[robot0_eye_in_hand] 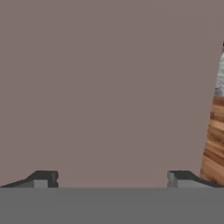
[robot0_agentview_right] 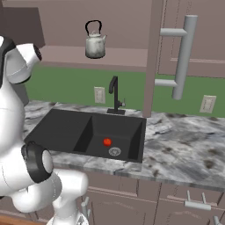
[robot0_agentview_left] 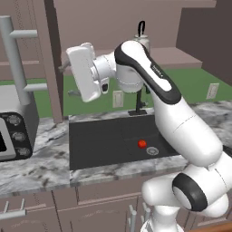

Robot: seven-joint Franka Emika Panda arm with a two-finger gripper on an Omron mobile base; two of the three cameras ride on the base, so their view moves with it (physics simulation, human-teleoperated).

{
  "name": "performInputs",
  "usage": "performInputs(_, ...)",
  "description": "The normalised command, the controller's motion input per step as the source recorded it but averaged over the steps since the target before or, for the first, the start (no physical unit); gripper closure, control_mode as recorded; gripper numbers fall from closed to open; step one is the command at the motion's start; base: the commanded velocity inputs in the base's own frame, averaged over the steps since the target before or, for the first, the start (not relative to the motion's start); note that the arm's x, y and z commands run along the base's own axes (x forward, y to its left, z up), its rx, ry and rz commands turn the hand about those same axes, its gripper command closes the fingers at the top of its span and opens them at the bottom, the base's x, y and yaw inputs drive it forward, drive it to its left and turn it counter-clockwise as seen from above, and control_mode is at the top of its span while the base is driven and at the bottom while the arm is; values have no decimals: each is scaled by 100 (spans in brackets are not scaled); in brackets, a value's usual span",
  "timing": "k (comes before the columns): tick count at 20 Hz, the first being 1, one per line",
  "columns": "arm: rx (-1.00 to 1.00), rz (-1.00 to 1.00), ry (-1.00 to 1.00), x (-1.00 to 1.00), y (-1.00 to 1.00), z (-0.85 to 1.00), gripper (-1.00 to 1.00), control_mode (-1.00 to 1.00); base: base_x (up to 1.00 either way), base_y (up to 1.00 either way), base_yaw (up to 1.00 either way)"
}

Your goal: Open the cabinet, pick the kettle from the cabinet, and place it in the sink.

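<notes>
With the end effector [robot0_eye_in_hand: 111, 177] spread wide and empty, seemingly close against an open cabinet [robot0_agentview_right: 151, 57] door, swinging toward the kettle [robot0_agentview_right: 95, 44] could clip that door.

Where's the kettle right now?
The kettle stands on the open cabinet's shelf, upper left in the right base view, above the faucet and the sink.
</notes>
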Motion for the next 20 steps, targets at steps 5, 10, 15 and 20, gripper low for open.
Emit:
performInputs(5,-3,0,0,2,-52,4,-100,-100,0,0,0)
performInputs(10,0,0,-2,0,-59,6,-100,-100,0,0,0)
performInputs(15,-1,0,-13,-4,-61,11,-100,-100,0,0,0)
performInputs(20,-6,0,-17,-2,-52,12,-100,-100,0,0,0)
